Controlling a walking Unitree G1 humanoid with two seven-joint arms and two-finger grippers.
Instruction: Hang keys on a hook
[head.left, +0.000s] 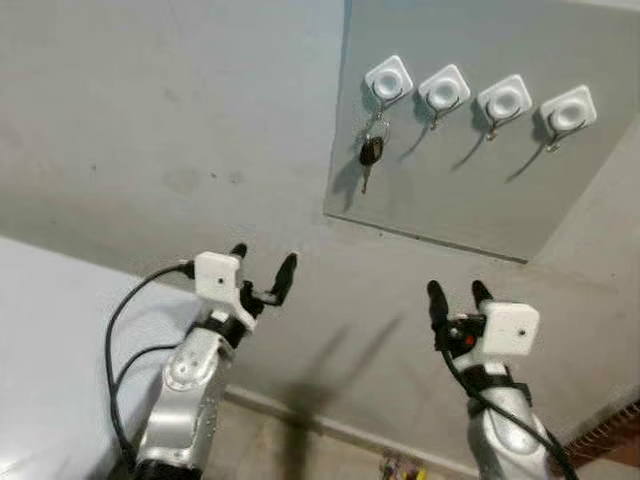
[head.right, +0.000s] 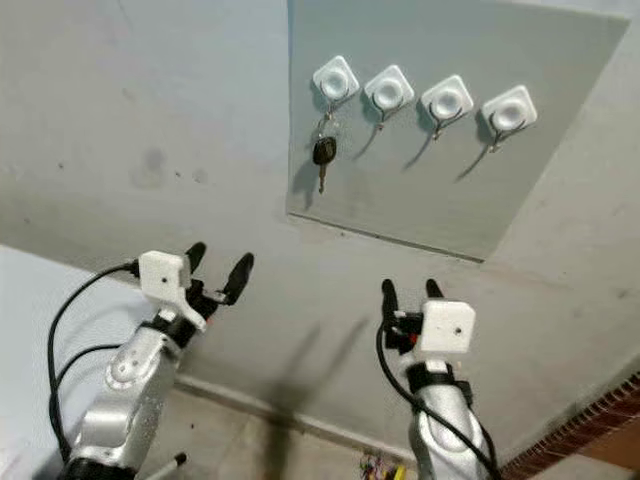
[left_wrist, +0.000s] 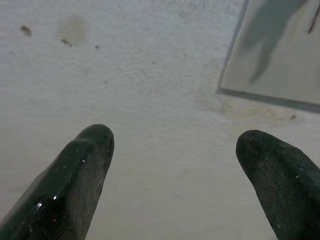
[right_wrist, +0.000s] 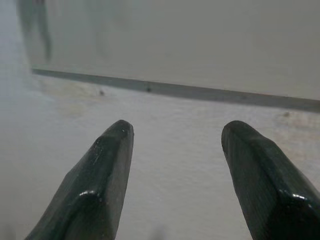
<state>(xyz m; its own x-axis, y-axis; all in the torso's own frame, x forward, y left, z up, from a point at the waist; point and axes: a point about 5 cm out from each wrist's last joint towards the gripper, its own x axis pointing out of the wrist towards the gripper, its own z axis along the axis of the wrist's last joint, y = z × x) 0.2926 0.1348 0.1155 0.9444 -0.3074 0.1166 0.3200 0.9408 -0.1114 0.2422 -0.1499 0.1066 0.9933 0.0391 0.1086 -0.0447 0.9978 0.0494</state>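
Grey wall panel (head.left: 470, 190) carries four hooks; keys (head.left: 371, 150) hang from the leftmost hook (head.left: 388, 80), small and blurred; left gripper (head.left: 262, 268) and right gripper (head.left: 458, 295) gape empty below

1. The keys (head.left: 371, 148) hang on the first hook (head.left: 388, 80) — the one at the left end of the row. They have a black head at the top and a thin metal blade that points straight down. A small ring holds them to the hook.
2. There are four hooks in a row on the grey board (head.left: 470, 190). Each one has a white square base with a metal hook under it. The other three hooks (head.left: 504, 101) — all to the right of the keys — have nothing on them.
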